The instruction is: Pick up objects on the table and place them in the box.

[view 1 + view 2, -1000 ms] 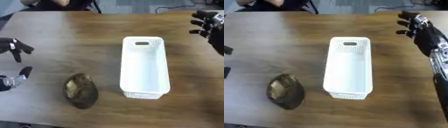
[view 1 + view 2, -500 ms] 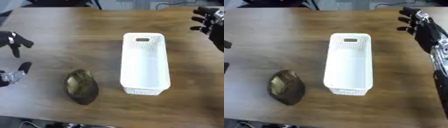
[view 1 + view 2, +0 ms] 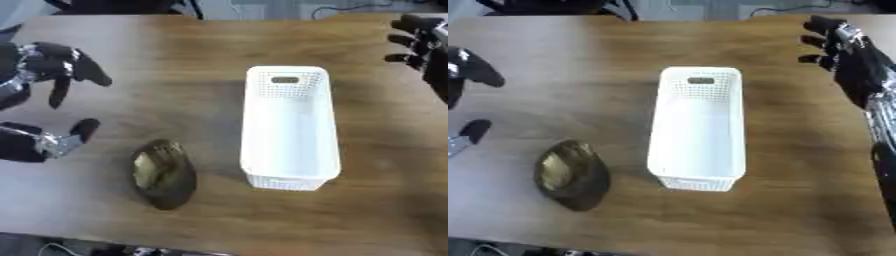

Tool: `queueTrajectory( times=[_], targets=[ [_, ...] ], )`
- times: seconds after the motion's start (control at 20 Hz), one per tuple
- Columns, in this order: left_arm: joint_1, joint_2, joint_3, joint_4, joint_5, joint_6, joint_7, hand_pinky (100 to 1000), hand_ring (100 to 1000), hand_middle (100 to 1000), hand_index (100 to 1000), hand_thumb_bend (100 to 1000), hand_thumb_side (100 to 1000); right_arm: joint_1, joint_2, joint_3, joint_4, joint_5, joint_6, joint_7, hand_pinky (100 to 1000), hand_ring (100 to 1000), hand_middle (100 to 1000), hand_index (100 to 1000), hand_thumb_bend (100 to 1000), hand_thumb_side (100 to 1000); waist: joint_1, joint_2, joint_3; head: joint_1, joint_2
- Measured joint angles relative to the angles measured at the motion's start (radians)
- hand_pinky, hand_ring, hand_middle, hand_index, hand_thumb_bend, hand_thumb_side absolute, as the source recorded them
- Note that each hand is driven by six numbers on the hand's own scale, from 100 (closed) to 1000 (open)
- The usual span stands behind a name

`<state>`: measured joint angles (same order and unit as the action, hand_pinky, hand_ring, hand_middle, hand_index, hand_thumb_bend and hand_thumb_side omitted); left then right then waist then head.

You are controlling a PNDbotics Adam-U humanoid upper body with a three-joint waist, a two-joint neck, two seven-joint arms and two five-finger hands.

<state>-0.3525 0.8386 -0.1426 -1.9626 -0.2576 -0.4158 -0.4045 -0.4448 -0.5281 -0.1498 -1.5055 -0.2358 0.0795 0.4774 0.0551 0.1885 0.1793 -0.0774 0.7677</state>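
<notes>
So far nothing is in the white box (image 3: 290, 135) — it stands lengthwise in the middle of the worktop (image 3: 184, 60), and the one thing to collect, a dark oval object (image 3: 163, 173) with a dull brassy sheen, lies just beside the box's left wall, toward its near end.

Your left hand (image 3: 44, 65) hovers well to the left of the box, fingers spread and released, thumb apart, holding nothing. Your right hand (image 3: 846, 50) hangs off the box's far right corner, fingers relaxed and likewise empty.

Here is where it could go wrong. The object looks low, rounded and glossy, so fingers closing from above may slide off its sides and skid it across the wood instead of lifting it. It also sits close to the box — come in from the far left with a sweeping motion and you could shove it against the wall, or nudge the light plastic box out of place. When you carry it over, clear the rim, or the box may tip.
</notes>
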Motion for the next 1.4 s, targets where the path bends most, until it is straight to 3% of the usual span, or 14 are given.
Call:
queueTrajectory(
  times=[0.2, 0.9, 1.4],
  targets=[
    [-0.016, 0.0, -0.032, 0.001, 0.019, -0.008, -0.047, 601, 294, 654, 784, 100, 265, -0.006, 0.0, 0.0, 0.003, 0.0, -0.001, 0.002, 825, 974, 981, 1000, 100, 1000, 0.001, 0.0, -0.002, 0.0, 0.0],
    [-0.018, 0.0, -0.048, 0.016, 0.036, -0.007, -0.072, 602, 288, 610, 757, 100, 262, -0.006, 0.0, 0.0, 0.006, 0.007, -0.003, 0.005, 825, 974, 981, 1000, 100, 1000, 0.0, 0.001, -0.001, 0.0, 0.0],
    [-0.039, -0.016, -0.131, 0.099, -0.098, -0.056, -0.104, 601, 288, 614, 754, 100, 259, -0.015, 0.0, 0.001, 0.006, 0.009, -0.003, 0.006, 825, 974, 981, 1000, 100, 1000, -0.002, 0.014, -0.009, 0.003, -0.008]
  ],
)
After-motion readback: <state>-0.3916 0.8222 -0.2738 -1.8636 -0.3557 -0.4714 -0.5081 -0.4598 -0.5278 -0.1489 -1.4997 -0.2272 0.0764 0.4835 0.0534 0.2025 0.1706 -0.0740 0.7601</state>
